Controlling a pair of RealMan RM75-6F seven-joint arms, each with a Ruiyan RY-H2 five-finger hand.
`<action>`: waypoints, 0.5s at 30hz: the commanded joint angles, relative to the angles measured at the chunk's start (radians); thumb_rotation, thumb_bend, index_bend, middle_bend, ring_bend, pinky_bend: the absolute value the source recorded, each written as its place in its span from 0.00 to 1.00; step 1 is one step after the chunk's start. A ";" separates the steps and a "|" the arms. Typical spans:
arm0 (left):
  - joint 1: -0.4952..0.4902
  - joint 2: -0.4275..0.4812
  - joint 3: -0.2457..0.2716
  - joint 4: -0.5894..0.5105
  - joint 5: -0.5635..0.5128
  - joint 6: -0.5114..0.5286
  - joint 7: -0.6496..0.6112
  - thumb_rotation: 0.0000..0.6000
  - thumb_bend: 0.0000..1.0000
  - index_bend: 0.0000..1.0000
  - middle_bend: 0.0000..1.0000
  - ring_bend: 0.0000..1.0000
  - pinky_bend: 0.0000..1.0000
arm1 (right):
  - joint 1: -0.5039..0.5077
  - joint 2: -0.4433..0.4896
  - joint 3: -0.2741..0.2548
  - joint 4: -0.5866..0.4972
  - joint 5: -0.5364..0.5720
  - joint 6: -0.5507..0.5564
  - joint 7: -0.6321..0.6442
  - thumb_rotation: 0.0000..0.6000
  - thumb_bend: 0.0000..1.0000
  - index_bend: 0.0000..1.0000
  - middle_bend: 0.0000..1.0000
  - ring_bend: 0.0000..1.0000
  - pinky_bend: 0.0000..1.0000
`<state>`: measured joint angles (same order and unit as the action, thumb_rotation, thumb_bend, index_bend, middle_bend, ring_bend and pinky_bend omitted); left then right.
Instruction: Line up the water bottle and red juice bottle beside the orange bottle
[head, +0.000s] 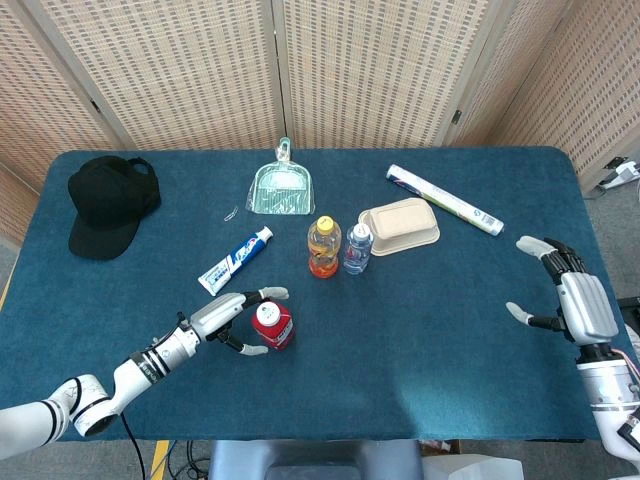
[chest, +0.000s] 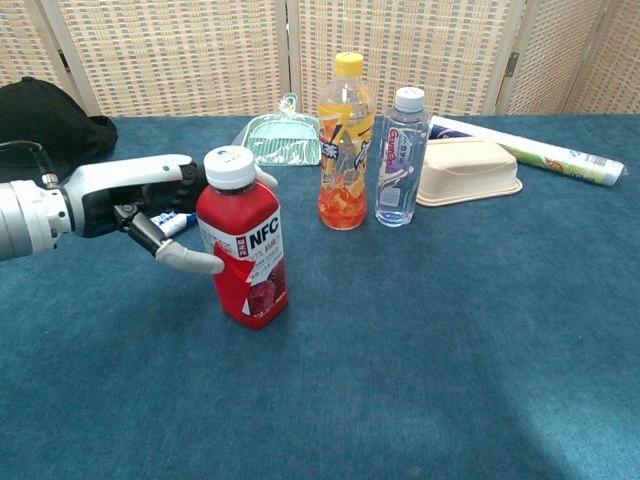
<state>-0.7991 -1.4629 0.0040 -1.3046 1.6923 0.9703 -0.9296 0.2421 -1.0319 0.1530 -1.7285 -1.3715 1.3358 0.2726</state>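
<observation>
**Left hand closing on red bottle**

Red bottle (chest: 243, 243), labelled "NFC", stands upright near the desk's front edge. Left hand (chest: 140, 205) brackets it, fingers spread, grip not yet firm. Advise a mid-body grasp, kept upright. Orange bottle (chest: 343, 145) and water bottle (chest: 400, 158) stand mid-desk. Right hand (head: 575, 300) idle, fingers apart.
</observation>
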 joint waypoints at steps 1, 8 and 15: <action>-0.011 -0.015 0.006 0.016 -0.001 0.000 -0.010 1.00 0.15 0.22 0.17 0.24 0.17 | -0.003 0.001 0.001 0.002 0.002 0.001 0.003 1.00 0.18 0.20 0.19 0.07 0.11; -0.019 -0.048 0.009 0.041 -0.010 0.021 -0.028 1.00 0.15 0.30 0.25 0.28 0.17 | -0.011 0.003 0.003 0.004 0.003 0.002 0.011 1.00 0.18 0.20 0.19 0.07 0.10; -0.015 -0.089 0.001 0.074 -0.043 0.026 0.012 1.00 0.15 0.45 0.41 0.40 0.22 | -0.015 0.005 0.008 0.004 0.004 0.004 0.017 1.00 0.18 0.20 0.19 0.07 0.11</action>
<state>-0.8150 -1.5477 0.0068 -1.2346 1.6534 0.9959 -0.9220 0.2275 -1.0273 0.1611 -1.7240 -1.3675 1.3399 0.2895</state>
